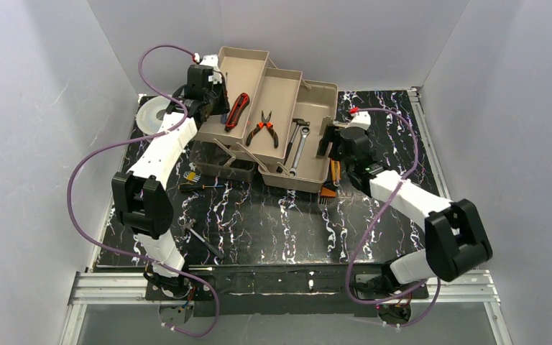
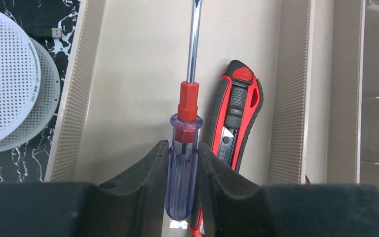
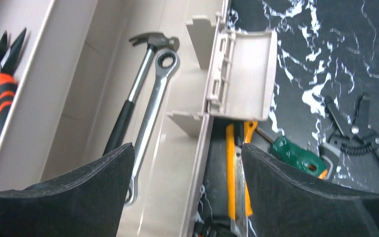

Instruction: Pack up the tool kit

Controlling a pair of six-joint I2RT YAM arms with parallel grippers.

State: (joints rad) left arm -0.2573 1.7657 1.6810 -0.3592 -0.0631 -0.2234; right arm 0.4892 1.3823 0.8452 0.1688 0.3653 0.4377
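The tan toolbox stands open at the back with its cantilever trays spread to the left. My left gripper is over the far left tray, shut on the blue handle of a screwdriver, beside a red utility knife. It shows at the tray in the top view. Orange pliers lie in the middle tray. A hammer and a wrench lie in the box bottom. My right gripper is open and empty above the box's right wall.
A yellow-handled tool, a green-handled screwdriver and black pliers lie on the table right of the box. A round perforated spool sits left of the trays. A screwdriver and another hammer lie in front of the box.
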